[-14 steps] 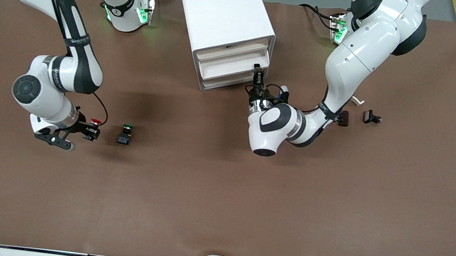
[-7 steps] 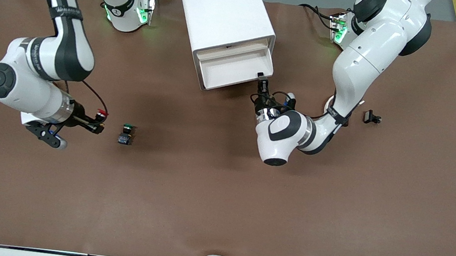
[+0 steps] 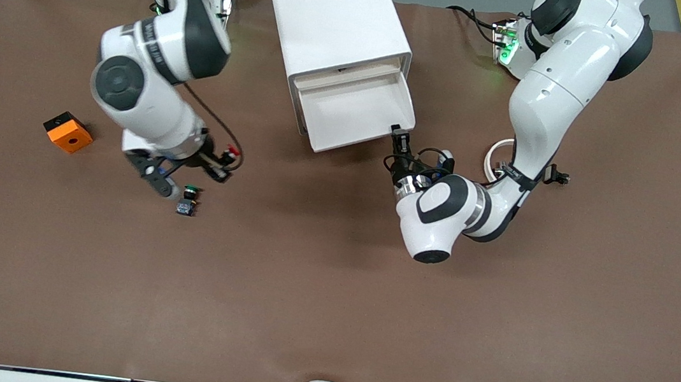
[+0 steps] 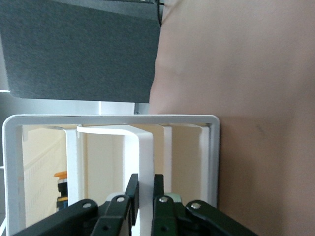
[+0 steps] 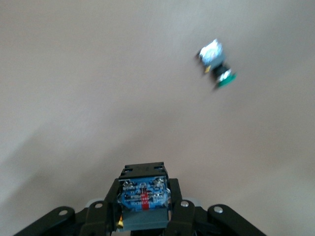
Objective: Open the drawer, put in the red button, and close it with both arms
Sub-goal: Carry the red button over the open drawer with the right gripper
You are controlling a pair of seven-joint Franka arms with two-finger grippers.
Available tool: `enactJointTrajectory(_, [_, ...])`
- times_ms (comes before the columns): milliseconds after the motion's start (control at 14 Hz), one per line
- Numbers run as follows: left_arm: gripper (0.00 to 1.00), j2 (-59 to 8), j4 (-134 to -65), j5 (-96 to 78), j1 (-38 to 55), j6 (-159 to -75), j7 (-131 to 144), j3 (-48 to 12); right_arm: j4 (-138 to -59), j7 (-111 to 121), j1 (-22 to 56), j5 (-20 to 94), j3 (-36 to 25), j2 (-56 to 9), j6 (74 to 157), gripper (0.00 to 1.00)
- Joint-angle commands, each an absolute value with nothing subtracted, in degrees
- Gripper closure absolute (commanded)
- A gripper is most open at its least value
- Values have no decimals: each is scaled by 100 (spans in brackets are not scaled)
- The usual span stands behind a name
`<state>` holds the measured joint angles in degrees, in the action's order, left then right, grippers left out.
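red button [image 3: 230, 154] in right hand [image 3: 221, 168]

The cabinet [image 3: 337, 21] stands at the top centre of the desk [image 3: 326, 317], its drawer [image 3: 359, 113] pulled out toward the front camera. The left gripper [image 3: 400, 140] is clamped on the drawer's front, at the frame's centre. The right gripper [image 3: 222, 168], centre-left, holds the red button [image 3: 230, 154] above the desk, over a spot beside the green button [image 3: 187, 199]. A block [image 3: 68, 132] lies near the frame's left edge.
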<state>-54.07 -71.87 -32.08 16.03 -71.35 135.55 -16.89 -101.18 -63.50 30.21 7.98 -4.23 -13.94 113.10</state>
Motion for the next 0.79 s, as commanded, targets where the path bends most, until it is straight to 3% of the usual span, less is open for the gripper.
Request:
enactJointTrajectory(0, [92, -5239, -7084, -3190, 1626, -7075, 13605, -1407, -10028, -7213, 3540, 888, -501, -1362, 11355, 100])
enactJointTrajectory(571, [89, -5142, -6979, -3094, 1582, -6917, 13605, -1266, -10011, -8490, 4771, 888, -501, -1389, 11688, 100])
enactJointTrajectory(714, [84, -5142, -6979, -3085, 1591, -6917, 13605, -1274, -10011, -8551, 5105, 844, -501, -1459, 11803, 100])
